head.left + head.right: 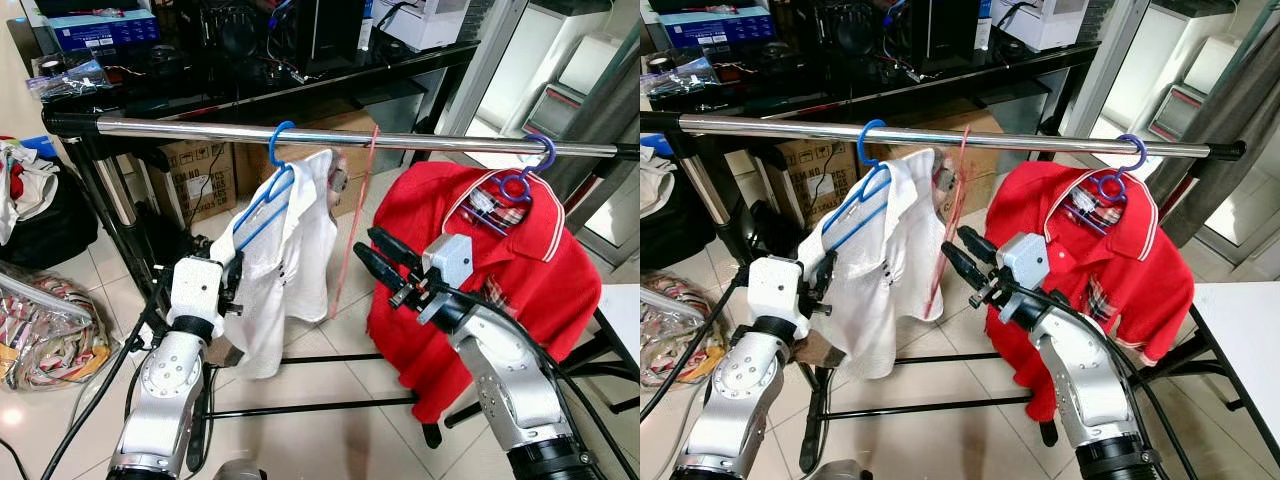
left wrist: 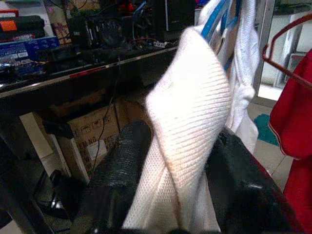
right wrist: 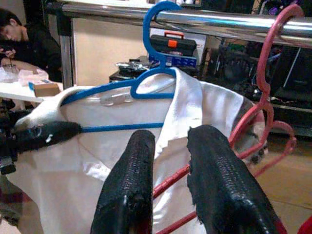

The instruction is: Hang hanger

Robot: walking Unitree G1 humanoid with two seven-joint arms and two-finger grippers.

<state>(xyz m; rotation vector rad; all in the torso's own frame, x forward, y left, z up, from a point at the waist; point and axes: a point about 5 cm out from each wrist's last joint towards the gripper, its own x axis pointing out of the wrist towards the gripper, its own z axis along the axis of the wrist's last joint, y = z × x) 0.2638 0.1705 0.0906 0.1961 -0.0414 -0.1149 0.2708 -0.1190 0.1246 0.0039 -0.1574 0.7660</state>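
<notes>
Chrome clothes rail (image 1: 420,139) holds a blue hanger (image 1: 268,190) with a white shirt (image 1: 290,260), left gripper (image 2: 170,195) clamped on its shoulder, right gripper (image 1: 378,254) parted, empty, partly readable print on the cardboard box

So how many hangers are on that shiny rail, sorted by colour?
Blue: 1, the blue hanger carrying the white shirt, whose shoulder the left pincer grips.
Red: 1, the empty red hanger, near the open right pincer.
Purple: 1, the purple hanger carrying the red shirt.
Total: 3 on the rail.
</notes>
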